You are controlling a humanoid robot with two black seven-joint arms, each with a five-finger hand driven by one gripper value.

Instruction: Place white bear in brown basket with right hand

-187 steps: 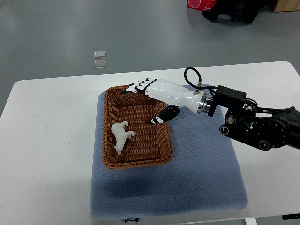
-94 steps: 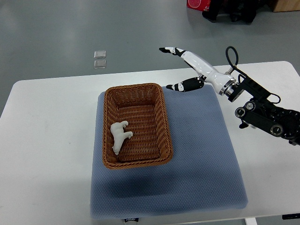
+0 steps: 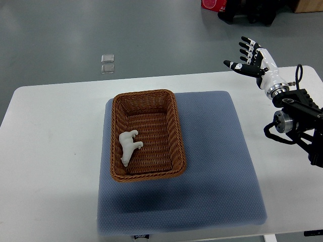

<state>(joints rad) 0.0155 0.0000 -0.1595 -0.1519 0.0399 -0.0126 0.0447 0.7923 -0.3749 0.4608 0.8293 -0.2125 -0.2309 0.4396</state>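
Since the earlier frames the right hand point(image 3: 256, 64) has pulled out of the basket and swung back to the upper right of the frame, now raised past the table's far edge. Fingers are spread wide, thumb out to the left, holding nothing. Its arm point(image 3: 298, 118) comes in from the right edge, black joints over the right part of the table.

White bear point(image 3: 129, 146) lies on its side inside the brown basket point(image 3: 174, 131), in the left half of it, near the left wall, head end toward the lower left. Same spot as half a second ago. Nothing on or over it.

Basket sits on the left part of a blue-grey mat point(image 3: 217, 171), which lies on the white table point(image 3: 50, 166). The right half of the mat is bare. The hand is well apart from the basket, with the mat's open stretch between them.

Other stuff: two small clear square things point(image 3: 107, 64) on the grey floor, upper left of centre, beyond the table. A red box point(image 3: 214, 4) and dark gear point(image 3: 252, 11) at the top edge; brown box corner point(image 3: 308, 5) at top right. No left arm seen.
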